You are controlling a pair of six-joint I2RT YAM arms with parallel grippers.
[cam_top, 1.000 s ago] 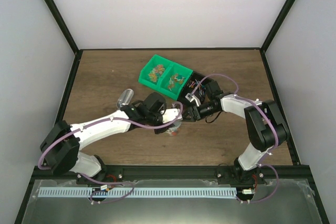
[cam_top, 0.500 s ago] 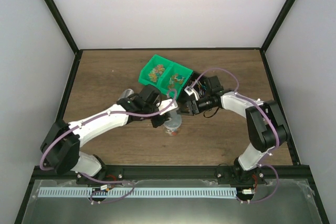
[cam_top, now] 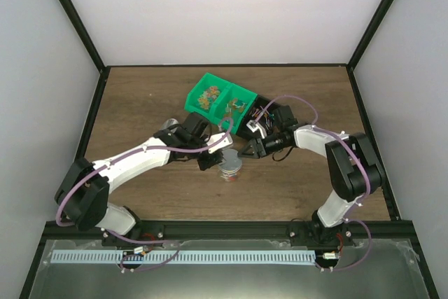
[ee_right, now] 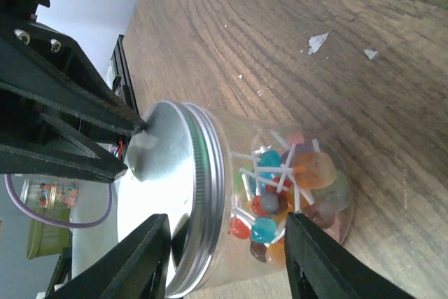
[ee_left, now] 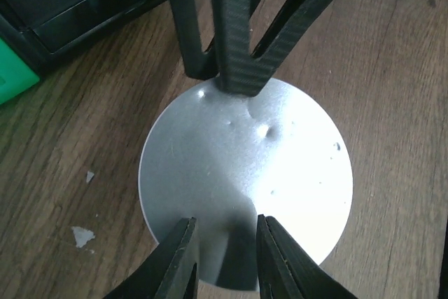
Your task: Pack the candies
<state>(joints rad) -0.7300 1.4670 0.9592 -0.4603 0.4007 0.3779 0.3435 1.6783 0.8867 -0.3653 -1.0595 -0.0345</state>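
A clear jar (ee_right: 280, 243) with a silver screw lid (ee_left: 245, 180) stands on the wooden table (cam_top: 140, 96). It holds the candies (ee_right: 290, 187), tiny red, blue and orange sweets on white sticks. My left gripper (ee_left: 225, 225) hovers just over the lid's near edge. Its fingers are a little apart and have nothing between them. My right gripper (ee_right: 227, 220) is open beside the jar. One finger (ee_right: 143, 257) is at lid height and the other (ee_right: 318, 257) is near the base. Neither clearly touches the jar. In the top view the jar (cam_top: 229, 165) sits between the two grippers.
A green two-compartment bin (cam_top: 194, 106) with more candies (cam_top: 208, 96) stands behind the jar. A black box (cam_top: 260, 113) is at its right end. A clear cup (cam_top: 168, 125) lies partly behind my left arm. Small paper scraps (ee_right: 318, 41) dot the wood.
My left gripper has shifted slightly to the left over the jar, so the lid now shows from above. My right gripper's jaws have narrowed beside the jar.
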